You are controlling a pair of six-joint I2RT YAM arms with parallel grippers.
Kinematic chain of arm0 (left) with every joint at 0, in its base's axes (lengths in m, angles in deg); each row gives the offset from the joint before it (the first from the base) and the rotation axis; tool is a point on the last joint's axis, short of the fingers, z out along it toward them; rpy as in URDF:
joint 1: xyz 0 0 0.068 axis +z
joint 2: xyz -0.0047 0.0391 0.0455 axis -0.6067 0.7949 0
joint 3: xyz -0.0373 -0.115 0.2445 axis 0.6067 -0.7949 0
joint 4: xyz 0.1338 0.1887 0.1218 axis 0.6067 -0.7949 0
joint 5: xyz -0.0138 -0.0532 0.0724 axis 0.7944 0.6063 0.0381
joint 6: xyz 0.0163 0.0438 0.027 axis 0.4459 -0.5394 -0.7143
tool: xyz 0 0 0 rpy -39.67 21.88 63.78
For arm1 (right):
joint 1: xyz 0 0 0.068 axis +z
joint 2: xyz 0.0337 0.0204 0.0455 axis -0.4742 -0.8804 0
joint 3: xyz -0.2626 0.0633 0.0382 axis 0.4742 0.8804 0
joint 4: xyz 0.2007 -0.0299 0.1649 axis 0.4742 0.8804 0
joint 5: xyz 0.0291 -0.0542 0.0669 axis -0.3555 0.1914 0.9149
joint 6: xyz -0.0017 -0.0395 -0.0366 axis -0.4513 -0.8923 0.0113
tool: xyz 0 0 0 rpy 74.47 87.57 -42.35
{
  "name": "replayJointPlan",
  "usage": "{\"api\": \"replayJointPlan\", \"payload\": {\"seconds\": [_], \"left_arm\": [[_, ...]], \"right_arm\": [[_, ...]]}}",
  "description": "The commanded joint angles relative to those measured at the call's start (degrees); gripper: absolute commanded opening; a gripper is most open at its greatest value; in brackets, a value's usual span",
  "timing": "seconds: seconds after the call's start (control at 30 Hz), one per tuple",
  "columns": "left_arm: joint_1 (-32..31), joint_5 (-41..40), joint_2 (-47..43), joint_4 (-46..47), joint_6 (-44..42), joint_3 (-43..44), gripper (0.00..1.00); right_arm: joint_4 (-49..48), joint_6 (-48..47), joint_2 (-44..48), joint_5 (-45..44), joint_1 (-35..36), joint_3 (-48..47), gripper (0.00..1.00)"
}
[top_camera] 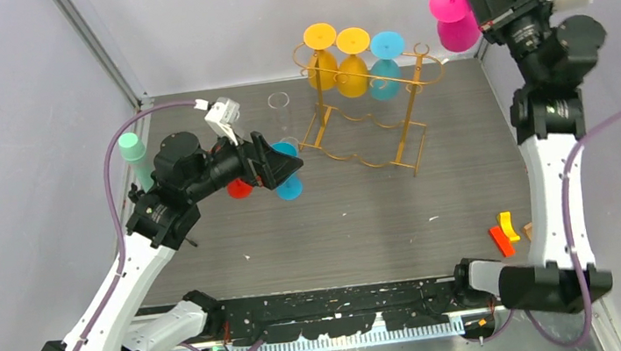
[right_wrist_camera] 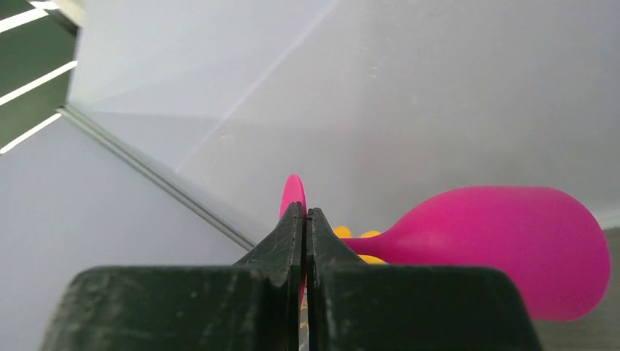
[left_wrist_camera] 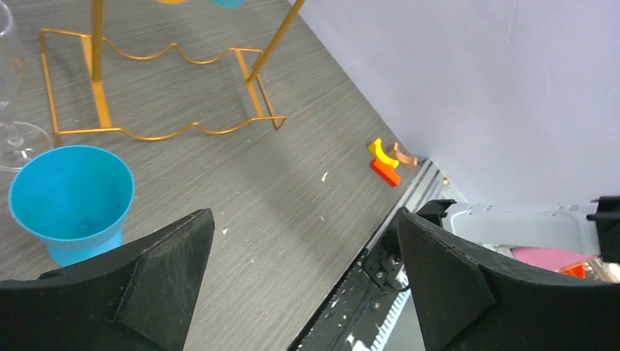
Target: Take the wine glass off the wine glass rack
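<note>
Right arm raised high at the far right corner. The right gripper [top_camera: 476, 17] is pinched tight on the thin stem of the magenta wine glass [top_camera: 456, 16]. In the wrist view the jaws meet almost flush, with the round foot on one side of them and the bowl [right_wrist_camera: 504, 248] on the other. Gripping at the stem makes sense: it is the only narrow part, and the foot stops the glass sliding out. The glass hangs upside down in the air, up beside the right end of the wine glass rack [top_camera: 369, 102] and, as far as I can judge, no longer hooked in the rail. The lift-off looks done, and setting the glass down remains. Three hanging glasses [top_camera: 353, 60], two yellow-orange and one teal, hang bowl-down by their feet from the top rail, which is why each must slide sideways out of its slot before coming free. The left gripper [top_camera: 275, 169] sits well above the table [top_camera: 339, 225] with its jaws spread wide and nothing between them. A blue glass [left_wrist_camera: 69, 194] stands upright just beside one finger, and a clear glass [left_wrist_camera: 11, 95] stands near the rack's wavy base. The left arm seems parked out of the right arm's way. Small coloured blocks [top_camera: 504, 237] lie near the right arm's base, and a green cup [top_camera: 132, 150] stands at the left edge.
</note>
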Motion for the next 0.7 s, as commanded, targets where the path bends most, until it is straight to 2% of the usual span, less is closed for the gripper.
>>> {"api": "replayJointPlan", "payload": {"seconds": [0.0, 0.13, 0.37, 0.47, 0.63, 0.67], "left_arm": [[0.19, 2.98, -0.08, 6.21, 4.26, 0.48, 1.0], [0.13, 3.78, -0.33, 9.56, 8.14, -0.39, 1.0], [0.13, 4.99, 0.77, 14.45, 15.15, -1.13, 1.0], [0.15, 5.91, 2.04, 18.14, 18.46, -1.61, 1.0], [0.19, 4.58, 4.38, 23.39, 23.29, -2.76, 1.0], [0.2, 4.03, 5.07, 23.43, 23.65, -2.49, 1.0]], "right_arm": [[2.84, 1.15, 8.09, 2.14, -0.2, -3.78, 0.0], [0.64, 12.49, 13.54, 8.92, -0.2, 0.55, 0.0], [-22.34, 44.12, 20.13, 16.83, 0.08, 17.06, 0.0], [-28.18, 51.5, 23.67, 17.33, 0.62, 24.38, 0.0], [-37.79, 62.04, 24.89, 18.55, 1.61, 30.92, 0.0], [-42.71, 66.07, 24.32, 18.23, 1.76, 33.07, 0.0]]}}
